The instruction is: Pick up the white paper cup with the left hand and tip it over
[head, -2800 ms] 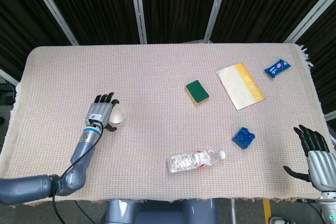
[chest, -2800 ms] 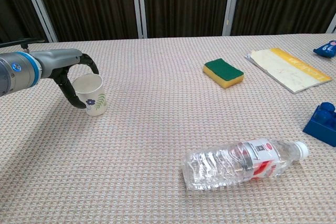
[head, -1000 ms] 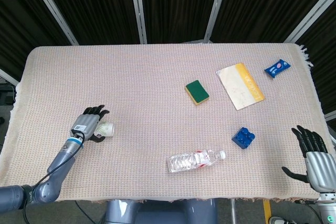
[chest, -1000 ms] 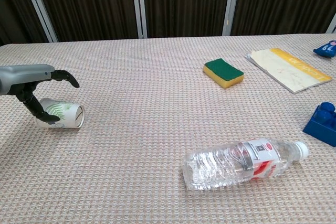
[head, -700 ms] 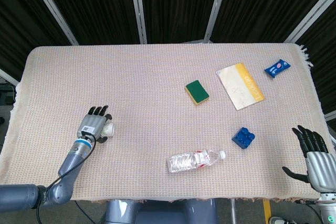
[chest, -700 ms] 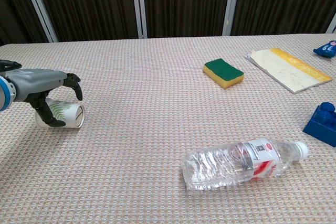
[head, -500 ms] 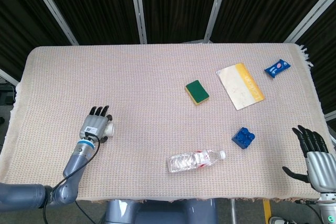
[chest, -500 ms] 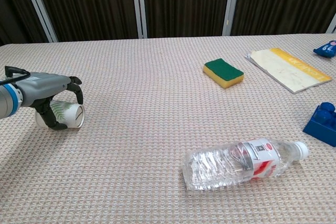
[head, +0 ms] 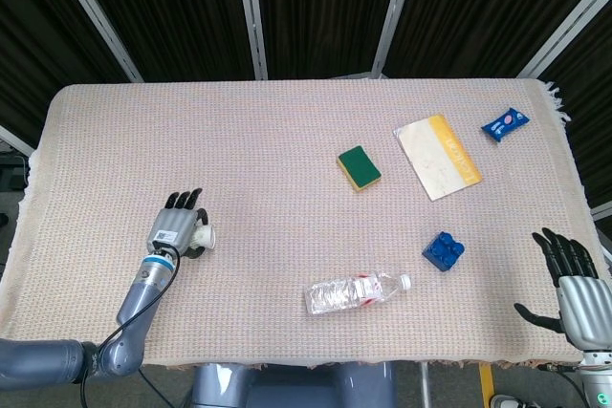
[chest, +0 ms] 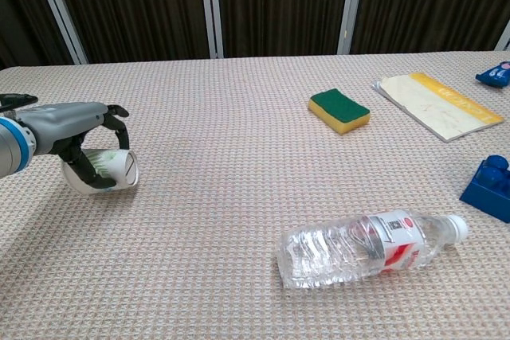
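The white paper cup point(chest: 110, 168) with a green leaf print lies on its side at the table's left, mouth facing left. My left hand point(chest: 78, 131) comes over it from the left, fingers curled round its far side and thumb across its near side, gripping it. From the head view the cup point(head: 204, 236) peeks out to the right of the left hand point(head: 174, 225). My right hand point(head: 572, 286) hangs open with fingers spread past the table's near right corner, holding nothing.
A clear water bottle point(chest: 366, 246) lies on its side at the front middle. Further back are a green-and-yellow sponge point(chest: 340, 111) and a booklet point(chest: 437, 106). A blue block point(chest: 488, 187) and a blue packet point(chest: 496, 74) sit at the right.
The cup stood upright in my left hand 2.8 s ago and lay on its side a second ago. Since then the hand has closed over it and shifted it slightly right.
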{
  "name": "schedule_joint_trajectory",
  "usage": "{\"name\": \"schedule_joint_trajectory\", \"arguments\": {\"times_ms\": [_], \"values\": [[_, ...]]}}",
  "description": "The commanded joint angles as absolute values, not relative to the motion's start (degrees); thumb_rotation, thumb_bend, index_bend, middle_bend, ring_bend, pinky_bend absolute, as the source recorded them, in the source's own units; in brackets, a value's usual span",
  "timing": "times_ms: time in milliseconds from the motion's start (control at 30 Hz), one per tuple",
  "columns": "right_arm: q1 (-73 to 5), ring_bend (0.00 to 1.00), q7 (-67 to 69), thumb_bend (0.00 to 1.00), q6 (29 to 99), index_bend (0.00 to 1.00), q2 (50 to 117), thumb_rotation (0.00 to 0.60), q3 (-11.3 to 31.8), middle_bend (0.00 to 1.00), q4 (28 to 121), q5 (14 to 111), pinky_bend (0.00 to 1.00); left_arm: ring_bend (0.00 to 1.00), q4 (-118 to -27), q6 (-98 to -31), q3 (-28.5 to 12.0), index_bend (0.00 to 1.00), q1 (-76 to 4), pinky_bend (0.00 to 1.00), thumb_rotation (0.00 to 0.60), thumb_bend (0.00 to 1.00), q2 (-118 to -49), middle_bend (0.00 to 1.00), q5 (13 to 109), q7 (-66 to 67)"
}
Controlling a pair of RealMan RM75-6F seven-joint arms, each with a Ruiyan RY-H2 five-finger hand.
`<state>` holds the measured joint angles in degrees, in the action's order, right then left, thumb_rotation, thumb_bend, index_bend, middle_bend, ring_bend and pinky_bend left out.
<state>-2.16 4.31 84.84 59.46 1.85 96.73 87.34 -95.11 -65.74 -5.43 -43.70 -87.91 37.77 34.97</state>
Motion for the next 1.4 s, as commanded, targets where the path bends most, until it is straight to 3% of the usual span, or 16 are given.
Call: {"name": "schedule_joint_trajectory", "arguments": {"times_ms": [33, 200, 567, 1200, 1300, 1400], "values": [[-2.22, 0.0, 4.25, 0.04, 84.8, 0.0, 59.43, 0.6, 1.88, 0.0, 96.78, 87.36, 0.0, 0.0, -94.73, -65.94, -8.71, 0.43, -40.12, 0.0, 0.6, 0.19, -89.58, 0.0, 45.89, 22.22], [-2.14, 0.0, 4.08, 0.04, 84.88, 0.0, 59.51, 0.6, 1.79, 0.0, 96.84, 87.44, 0.0, 0.0, -90.83, -67.53, -10.66, 0.42, -36.73, 0.0, 0.6, 0.19, -94.31, 0.0, 53.79, 7.75], [-2.19, 0.0, 4.06, 0.04, 84.78, 0.0, 59.64, 0.6, 1.89, 0.0, 96.64, 87.26, 0.0, 0.0, -79.33, -67.86, -8.38, 0.42, -33.32, 0.0, 0.6, 0.19, -101.03, 0.0, 65.15, -7.79], [-2.15, 0.0, 3.68, 0.05, 84.85, 0.0, 59.7, 0.6, 1.88, 0.0, 96.78, 87.28, 0.0, 0.0, -74.94, -65.91, -4.64, 0.4, -27.8, 0.0, 0.6, 0.19, -97.45, 0.0, 71.53, -15.38], [-2.15, 0.0, 3.54, 0.04, 84.83, 0.0, 59.76, 0.6, 1.82, 0.0, 96.82, 87.33, 0.0, 0.0, -74.93, -66.49, -4.05, 0.35, -26.85, 0.0, 0.6, 0.19, -96.45, 0.0, 72.82, -15.78], [-2.12, 0.0, 3.45, 0.04, 84.87, 0.0, 59.78, 0.6, 1.82, 0.0, 96.82, 87.33, 0.0, 0.0, -75.02, -66.55, -3.34, 0.17, -26.16, 0.0, 0.6, 0.19, -95.28, 0.0, 74.05, -15.94]]}}
